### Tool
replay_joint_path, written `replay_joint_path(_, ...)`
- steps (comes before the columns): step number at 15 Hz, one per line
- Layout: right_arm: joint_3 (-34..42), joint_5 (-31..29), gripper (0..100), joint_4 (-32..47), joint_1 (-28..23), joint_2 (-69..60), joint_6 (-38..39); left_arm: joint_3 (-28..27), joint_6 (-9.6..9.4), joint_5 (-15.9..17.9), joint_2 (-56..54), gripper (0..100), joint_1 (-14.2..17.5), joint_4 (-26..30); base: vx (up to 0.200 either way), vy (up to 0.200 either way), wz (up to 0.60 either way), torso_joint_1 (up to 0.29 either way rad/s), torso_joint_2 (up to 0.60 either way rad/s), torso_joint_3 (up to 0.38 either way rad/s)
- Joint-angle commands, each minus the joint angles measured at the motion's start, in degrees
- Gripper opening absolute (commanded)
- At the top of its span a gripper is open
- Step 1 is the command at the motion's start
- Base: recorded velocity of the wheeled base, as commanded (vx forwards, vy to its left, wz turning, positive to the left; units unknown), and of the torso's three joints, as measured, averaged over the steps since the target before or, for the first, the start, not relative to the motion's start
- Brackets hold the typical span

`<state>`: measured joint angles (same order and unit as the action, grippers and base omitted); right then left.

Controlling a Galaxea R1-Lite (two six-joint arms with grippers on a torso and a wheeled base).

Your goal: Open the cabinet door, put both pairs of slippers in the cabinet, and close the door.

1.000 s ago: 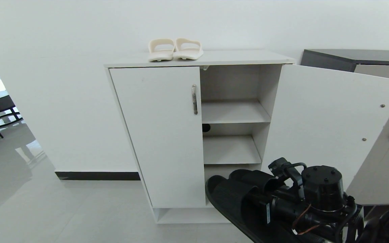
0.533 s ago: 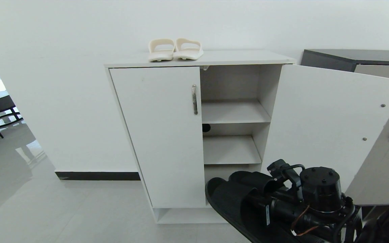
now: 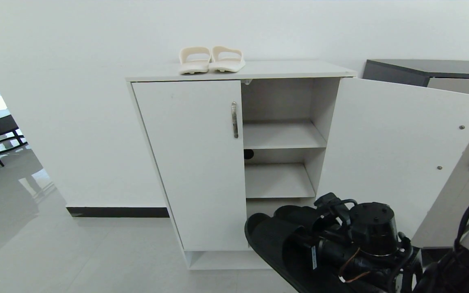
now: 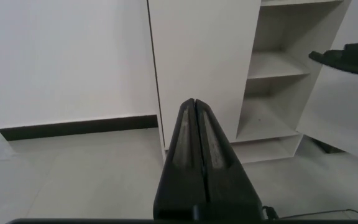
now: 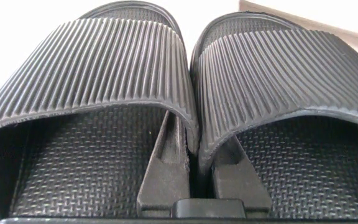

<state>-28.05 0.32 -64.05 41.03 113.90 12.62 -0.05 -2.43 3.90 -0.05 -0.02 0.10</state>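
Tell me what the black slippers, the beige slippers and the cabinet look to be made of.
The black slippers: likely matte rubber or foam, with ribbed straps and a diamond-patterned footbed. The beige slippers: probably moulded foam or rubber, smooth and matte. The cabinet: seemingly white laminated board, flat and smooth; its handle looks metal, with a dull shine.

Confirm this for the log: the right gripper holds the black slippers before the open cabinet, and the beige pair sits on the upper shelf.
Wrong in one point. The beige pair sits on the cabinet top, not on the upper shelf, as the head view shows. The rest stands: the right gripper holds the black slippers before the open cabinet.
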Motion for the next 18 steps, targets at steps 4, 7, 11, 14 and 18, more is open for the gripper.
replay_joint_path(4,-22.4,-19.4,0,20.7,3.4,8.5,9.4,0.0,-0.21,0.1,0.1,0,-0.1,0.0,0.000,0.000,0.00,0.000,0.00,0.000)
replay_joint_path(7,-30.1,-34.9,0,26.4,3.4,15.0,12.8,0.0,0.14,0.1,0.1,0,-0.1,0.0,0.000,0.000,0.00,0.000,0.00,0.000)
replay_joint_path(11,-29.1,-35.7,0,12.2,2.8,17.7,8.2,0.0,0.23,0.1,0.5,0,-0.1,0.1,0.000,0.000,0.00,0.000,0.00,-0.043)
replay_joint_path(14,-29.1,-37.8,0,1.5,2.6,22.3,3.2,0.0,0.32,0.1,0.5,0,-0.1,0.1,0.000,0.000,0.00,-0.001,0.00,-0.170)
replay_joint_path(18,-33.8,-39.4,0,0.2,1.1,23.4,0.8,0.0,0.32,0.1,0.3,0,-0.1,0.1,0.000,0.000,0.00,0.001,0.00,-0.193)
